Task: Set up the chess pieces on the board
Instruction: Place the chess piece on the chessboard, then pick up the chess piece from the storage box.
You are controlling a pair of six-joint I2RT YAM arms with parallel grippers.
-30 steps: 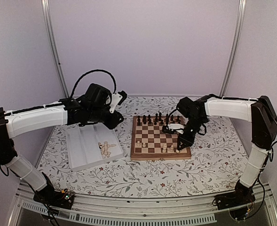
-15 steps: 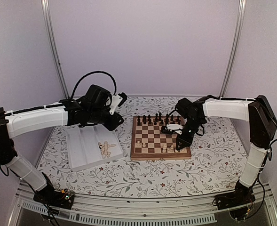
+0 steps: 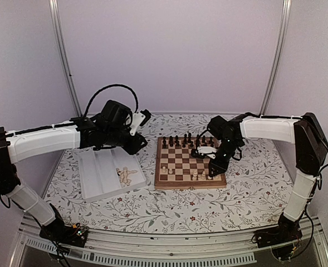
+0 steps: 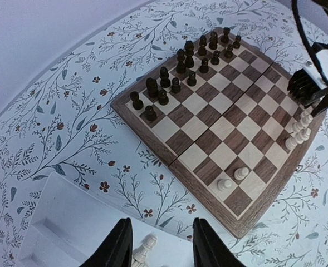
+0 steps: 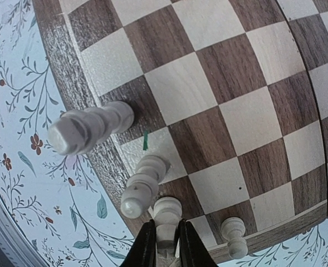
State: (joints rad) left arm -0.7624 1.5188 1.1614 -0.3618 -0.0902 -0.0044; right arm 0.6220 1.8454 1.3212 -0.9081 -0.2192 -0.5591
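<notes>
Right hand (image 5: pixel 165 245) is closed on a pale chess piece (image 5: pixel 167 214), held upright over the near right corner of the board (image 5: pixel 208 83), beside three placed pale pieces. Left hand (image 4: pixel 160 245) is held open above the white tray (image 4: pixel 69 222), where more pale pieces lie. Pieces are judged light, rigid, smooth, easily toppled; a pinch at the narrow stem is advised.

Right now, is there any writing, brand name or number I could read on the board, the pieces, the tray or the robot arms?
None: no view shows readable text.
The board has plain checks, without letters or numbers on its frame.
The chess pieces and the white tray are unmarked.
The tablecloth shows only a leaf and flower print.
</notes>
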